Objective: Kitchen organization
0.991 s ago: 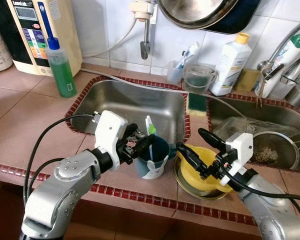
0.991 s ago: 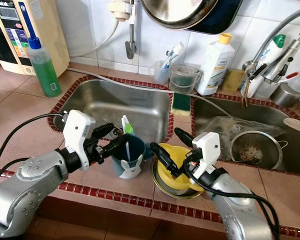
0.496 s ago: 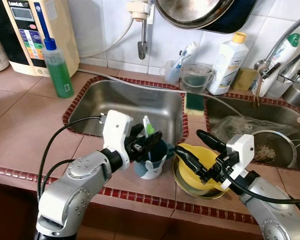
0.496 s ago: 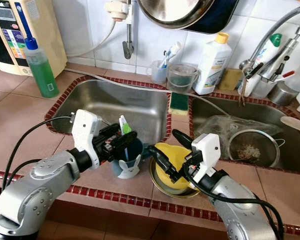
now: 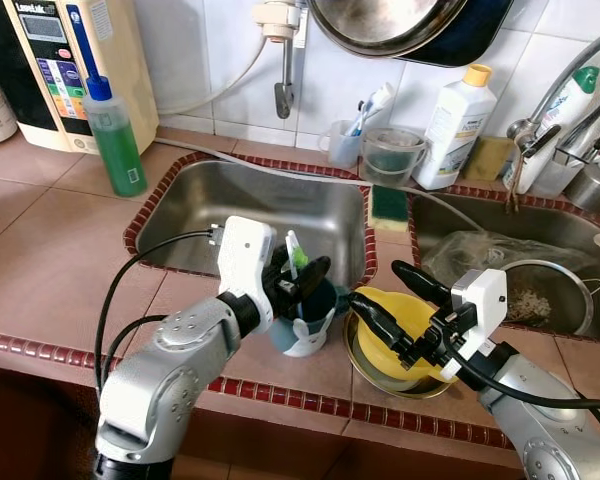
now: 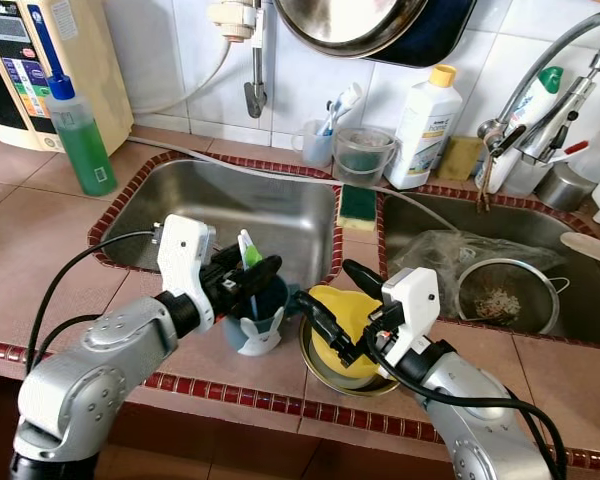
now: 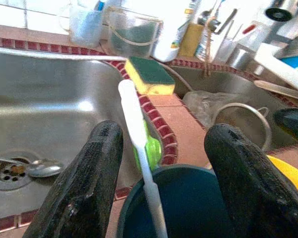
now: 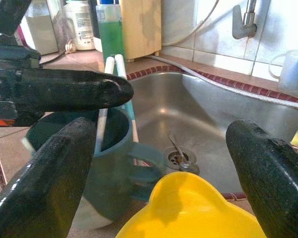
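**me:** Left eye view on my screen: the dark blue cup sits on the tiled counter strip just in front of the left sink basin, at its front right corner. There's a white-and-green toothbrush standing in it, head up, leaning a bit.

**rigwatcher:** Where are the claws relative to the cup?

**me:** The left gripper is right at the cup's rim, fingers spread apart, one each side of the toothbrush handle. In the left wrist view the two black fingers straddle the handle with clear gaps, so nothing is pinched. The right gripper is just beside the cup on its right, also wide open, over a yellow bowl that rests in a shallow metal dish.

**rigwatcher:** Bowl touching the cup?

**me:** Very close; I can't tell if they touch. Behind the cup, on the divider past the basin's right edge, lies a green-and-yellow sponge. A green soap bottle stands well off to the cup's back left, and there's a spoon by the basin's drain.
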### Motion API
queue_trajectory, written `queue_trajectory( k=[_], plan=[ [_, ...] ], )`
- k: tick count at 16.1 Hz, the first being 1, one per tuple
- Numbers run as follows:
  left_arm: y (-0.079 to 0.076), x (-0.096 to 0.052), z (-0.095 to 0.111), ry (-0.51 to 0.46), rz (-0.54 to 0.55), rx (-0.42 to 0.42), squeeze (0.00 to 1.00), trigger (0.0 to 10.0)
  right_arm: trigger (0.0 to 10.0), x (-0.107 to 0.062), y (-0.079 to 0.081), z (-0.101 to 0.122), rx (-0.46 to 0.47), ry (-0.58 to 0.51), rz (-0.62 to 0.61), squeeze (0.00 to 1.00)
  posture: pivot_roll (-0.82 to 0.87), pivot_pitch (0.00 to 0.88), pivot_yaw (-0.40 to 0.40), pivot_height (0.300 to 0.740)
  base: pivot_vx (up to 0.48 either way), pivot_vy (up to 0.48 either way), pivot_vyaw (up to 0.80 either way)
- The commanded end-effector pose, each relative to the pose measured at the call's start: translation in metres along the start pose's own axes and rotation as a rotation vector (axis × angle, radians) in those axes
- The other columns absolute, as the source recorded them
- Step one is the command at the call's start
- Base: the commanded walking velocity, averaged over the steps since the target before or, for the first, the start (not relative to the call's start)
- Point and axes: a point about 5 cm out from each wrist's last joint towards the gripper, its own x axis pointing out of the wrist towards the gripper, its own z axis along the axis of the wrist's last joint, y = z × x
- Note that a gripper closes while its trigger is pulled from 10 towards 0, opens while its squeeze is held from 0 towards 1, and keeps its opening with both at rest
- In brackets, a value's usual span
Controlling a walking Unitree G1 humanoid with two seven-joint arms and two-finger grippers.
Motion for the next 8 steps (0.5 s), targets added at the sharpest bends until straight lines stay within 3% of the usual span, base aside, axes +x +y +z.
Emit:
queue_trajectory(
  k=[1,8],
  plan=[
    [-0.0018,0.0051,0.0000,0.009,0.008,0.011,0.00,10.0,10.0,0.0004,0.0025,0.0049,-0.010,-0.008,0.016,0.00,-0.06,0.000,-0.038,0.740,0.000,0.000,0.00],
    [-0.0002,0.0101,-0.0034,0.025,0.040,0.008,0.00,10.0,10.0,0.0002,0.0051,0.0032,-0.015,-0.001,0.024,0.00,-0.07,0.000,-0.031,0.740,0.000,0.000,0.00]
  ],
)
